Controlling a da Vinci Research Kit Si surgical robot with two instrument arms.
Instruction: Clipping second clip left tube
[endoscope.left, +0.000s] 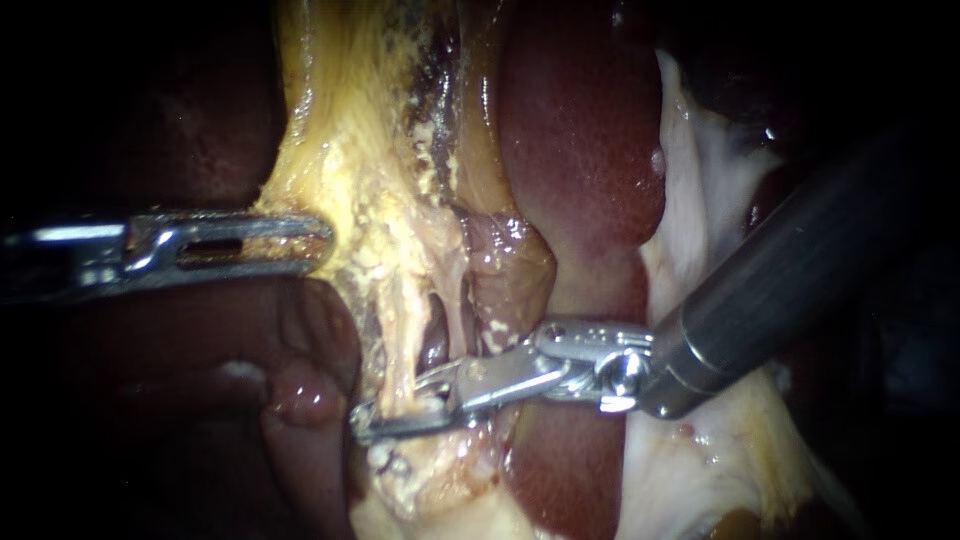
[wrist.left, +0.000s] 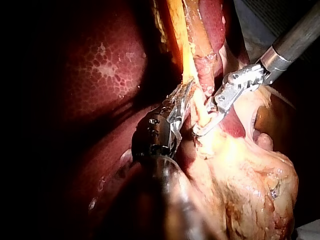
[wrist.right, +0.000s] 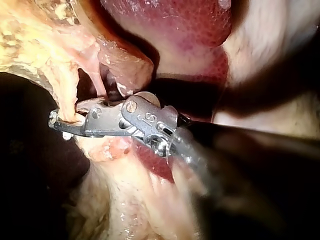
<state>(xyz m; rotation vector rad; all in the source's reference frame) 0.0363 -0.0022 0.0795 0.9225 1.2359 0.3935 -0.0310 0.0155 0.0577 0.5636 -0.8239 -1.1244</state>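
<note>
Right instrument (endoscope.left: 368, 420) jaws are pinching the left tube (endoscope.left: 403, 340), seated near their tips. Left instrument (endoscope.left: 318, 240) jaws are gripping tissue (endoscope.left: 340, 170). Risk: tube slipping off the tips, leaving the clip only partly across.

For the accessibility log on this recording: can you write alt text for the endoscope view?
The right instrument, coming in from the right, has its jaws shut on a pale tube low in the middle of the view. The left instrument, coming in from the left, grips the edge of the yellow tissue above the tube, with dark red liver beside it.
</note>
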